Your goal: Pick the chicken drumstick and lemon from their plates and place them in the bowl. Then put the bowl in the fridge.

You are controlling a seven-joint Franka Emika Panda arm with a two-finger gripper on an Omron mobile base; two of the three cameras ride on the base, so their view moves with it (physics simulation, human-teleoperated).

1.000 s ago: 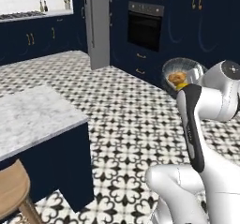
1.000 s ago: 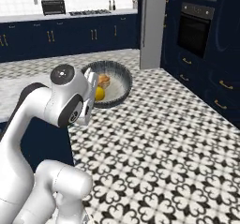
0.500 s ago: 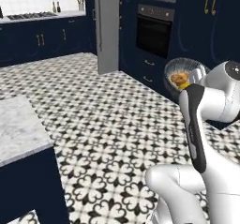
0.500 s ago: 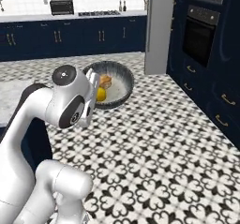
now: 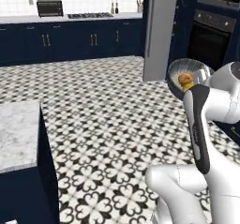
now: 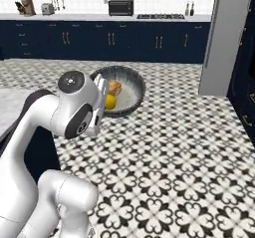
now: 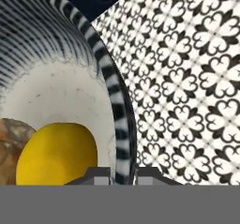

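The pincer is clenched on the rim of the bowl, one finger inside the wall and one outside, and the bowl rides in the air above the patterned floor, carried at the end of the single arm. Inside it lie one lemon and one drumstick, touching each other, the lemon nearer the gripped rim and the drumstick just beyond it. From the right base view the bowl hangs tilted, its mouth turned partly toward the camera, with the lemon low and the drumstick above it; the left base view shows the same bowl with its load close beside the arm. So both foods look loaded, and what remains, as I judge it, is the carry to the fridge. That fridge stands ahead as a tall grey upright slab, its long axis vertical, just past the bowl in the left view and off toward the right edge in the right view, well apart from the bowl across open floor. I cannot tell from here whether its door is open. Count: one bowl, one lemon, one drumstick, one fridge, one pincer.
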